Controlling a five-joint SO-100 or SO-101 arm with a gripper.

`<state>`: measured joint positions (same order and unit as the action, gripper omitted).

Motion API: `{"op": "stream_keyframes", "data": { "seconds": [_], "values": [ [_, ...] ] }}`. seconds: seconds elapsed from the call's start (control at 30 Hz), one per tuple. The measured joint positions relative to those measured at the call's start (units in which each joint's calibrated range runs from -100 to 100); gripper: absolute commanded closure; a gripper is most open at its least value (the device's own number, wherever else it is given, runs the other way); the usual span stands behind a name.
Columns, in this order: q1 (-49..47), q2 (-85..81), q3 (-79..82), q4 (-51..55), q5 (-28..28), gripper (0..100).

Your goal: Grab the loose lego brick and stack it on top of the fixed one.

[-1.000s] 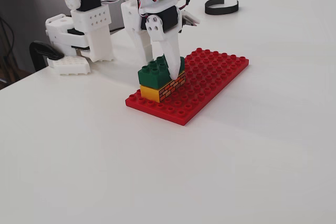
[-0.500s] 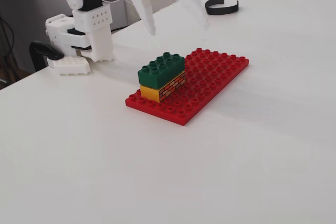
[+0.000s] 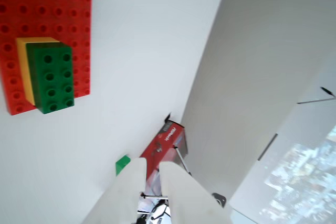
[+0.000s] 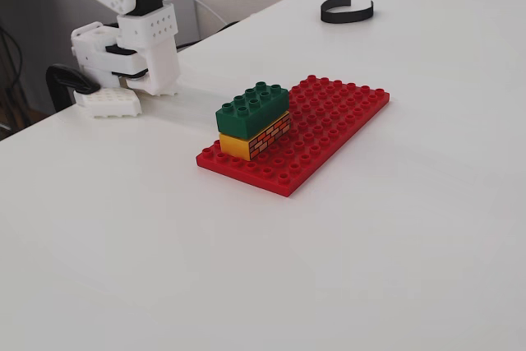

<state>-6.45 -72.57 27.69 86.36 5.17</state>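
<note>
The dark green loose lego brick [image 4: 253,108] sits stacked on top of the yellow fixed one [image 4: 255,139], whose side has a brick-wall pattern. Both stand at the near-left end of the red studded baseplate [image 4: 329,117]. In the wrist view the green brick [image 3: 51,78] covers most of the yellow brick [image 3: 23,66], which shows along its left and top edges. My white gripper [image 3: 153,165] is empty, with its jaws nearly together, far from the bricks. In the fixed view the gripper [image 4: 107,103] is out of frame, with the arm's base at the table's far left.
A black C-shaped band [image 4: 346,11] lies on the white table behind the baseplate. A black clamp [image 4: 67,80] holds the arm at the table's left edge. Beyond that edge the wrist view shows a red box [image 3: 165,142] and a small green item [image 3: 123,164] below.
</note>
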Motion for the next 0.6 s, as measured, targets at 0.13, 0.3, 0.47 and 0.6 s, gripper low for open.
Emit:
{"op": "stream_keyframes", "data": {
  "seconds": [0.13,0.3,0.47,0.6],
  "values": [
    [0.6,-18.9,18.1,-5.4,0.2,99],
    [4.5,-25.0,34.2,-8.0,0.2,99],
    [7.6,-26.1,46.0,-9.8,-0.1,99],
    [8.0,-26.3,55.7,-9.8,-0.1,99]
  ]
}}
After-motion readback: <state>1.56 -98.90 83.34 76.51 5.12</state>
